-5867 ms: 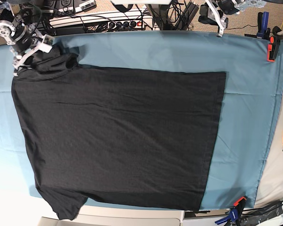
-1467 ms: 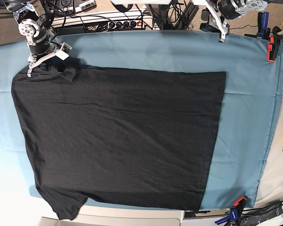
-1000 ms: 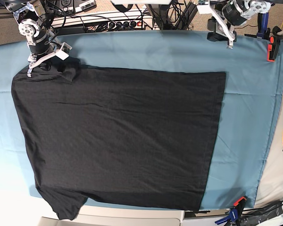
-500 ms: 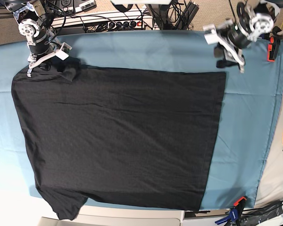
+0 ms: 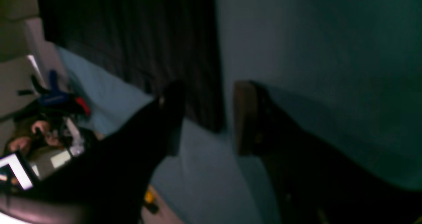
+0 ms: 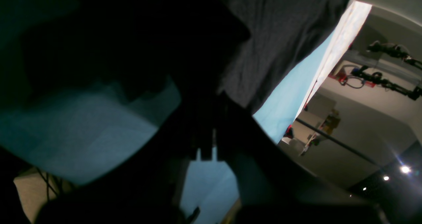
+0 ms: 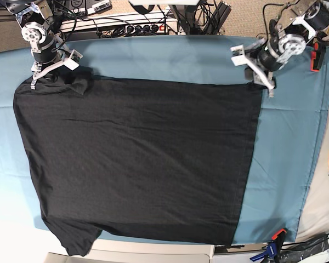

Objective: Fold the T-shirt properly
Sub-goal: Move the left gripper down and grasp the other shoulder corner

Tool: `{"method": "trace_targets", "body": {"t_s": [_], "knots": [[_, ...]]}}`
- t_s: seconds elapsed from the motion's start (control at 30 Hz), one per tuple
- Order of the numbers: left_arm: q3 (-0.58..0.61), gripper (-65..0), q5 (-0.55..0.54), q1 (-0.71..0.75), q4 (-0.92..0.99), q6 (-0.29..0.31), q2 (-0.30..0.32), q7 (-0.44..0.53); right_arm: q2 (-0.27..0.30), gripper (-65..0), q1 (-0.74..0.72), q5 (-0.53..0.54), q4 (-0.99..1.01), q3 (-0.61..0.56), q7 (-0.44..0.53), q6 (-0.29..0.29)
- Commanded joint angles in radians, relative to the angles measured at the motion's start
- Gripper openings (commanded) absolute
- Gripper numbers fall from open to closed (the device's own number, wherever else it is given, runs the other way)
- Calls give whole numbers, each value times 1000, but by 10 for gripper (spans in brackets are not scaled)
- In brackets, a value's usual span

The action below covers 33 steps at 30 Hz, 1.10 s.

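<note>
Base view: the black T-shirt (image 7: 137, 159) lies spread flat on my teal table cloth (image 7: 296, 137), hem toward the right edge, one sleeve bunched at the top left. My right gripper (image 7: 50, 74) is clamped on that bunched sleeve, holding it above the table. My left gripper (image 7: 259, 74) hangs over the shirt's top hem corner, fingers (image 5: 173, 98) spread either side of the hem edge, nothing between them yet. The risk as I judge it: closing here could pinch the cloth beneath along with the shirt, or catch only one layer, leaving a skewed fold.
</note>
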<state>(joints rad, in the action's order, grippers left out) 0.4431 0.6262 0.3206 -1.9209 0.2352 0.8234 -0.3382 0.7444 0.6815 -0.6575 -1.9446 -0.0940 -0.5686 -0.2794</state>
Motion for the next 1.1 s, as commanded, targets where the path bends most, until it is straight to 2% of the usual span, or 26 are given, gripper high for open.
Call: {"method": "trace_targets", "body": {"t_s": [0.0, 0.3, 0.43, 0.73, 1.07], "knots": [[3, -409, -4, -26, -11, -17, 16, 5, 14, -650, 0, -13, -15, 9, -8, 16], [26, -409, -78, -124, 13, -9, 16, 2, 14, -650, 0, -13, -15, 9, -8, 15], [26, -409, -126, -108, 21, 55, 17, -49, 14, -650, 0, -13, -15, 9, -7, 15], [26, -409, -126, -43, -2, 53, 57, -109, 14, -650, 0, -13, -15, 9, -7, 15], [26, -409, -160, -35, -42, 53, 61, -145, 14, -650, 0, -13, -15, 9, -8, 15]]}}
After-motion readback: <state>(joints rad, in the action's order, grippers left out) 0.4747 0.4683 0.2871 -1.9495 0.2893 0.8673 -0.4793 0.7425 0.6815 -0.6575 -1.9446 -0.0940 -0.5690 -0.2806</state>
